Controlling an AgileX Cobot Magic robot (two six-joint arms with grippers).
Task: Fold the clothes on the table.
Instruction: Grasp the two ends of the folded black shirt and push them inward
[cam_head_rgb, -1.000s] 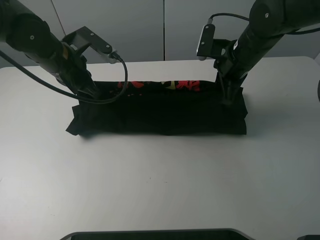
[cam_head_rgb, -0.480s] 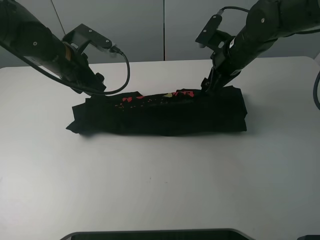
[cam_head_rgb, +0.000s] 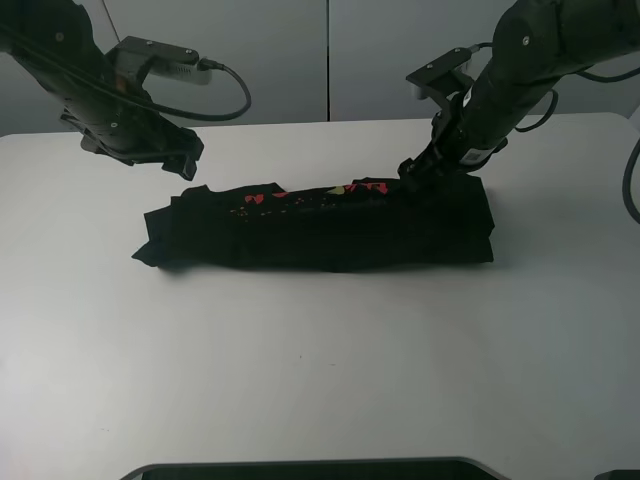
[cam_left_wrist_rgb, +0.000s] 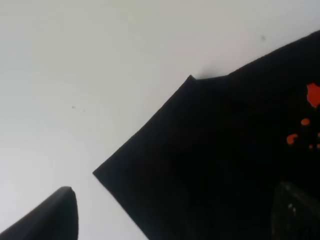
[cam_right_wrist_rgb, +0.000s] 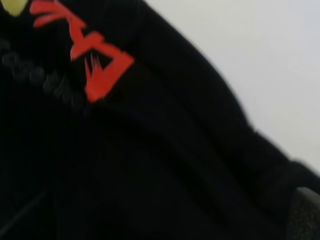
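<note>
The black T-shirt (cam_head_rgb: 320, 228) lies on the white table (cam_head_rgb: 320, 360) as a long, narrow folded band, with red and yellow print showing along its back edge. My left gripper (cam_head_rgb: 188, 165) hovers behind the shirt's left end, clear of the cloth. In the left wrist view its fingertips (cam_left_wrist_rgb: 57, 215) stand wide apart with the shirt's corner (cam_left_wrist_rgb: 200, 150) below, holding nothing. My right gripper (cam_head_rgb: 408, 172) is low at the shirt's back edge, next to the red print (cam_right_wrist_rgb: 95, 65). Only one of its fingertips (cam_right_wrist_rgb: 306, 212) shows, far to the side; the other is lost against the black cloth.
Bare white table surrounds the shirt on all sides. A dark rounded edge (cam_head_rgb: 310, 468) lies along the near side of the table. Grey wall panels (cam_head_rgb: 330, 60) stand behind. Cables hang from both arms.
My left gripper has let go of the shirt's left end and risen back and to the left. My right gripper has opened at the back edge by the print.
</note>
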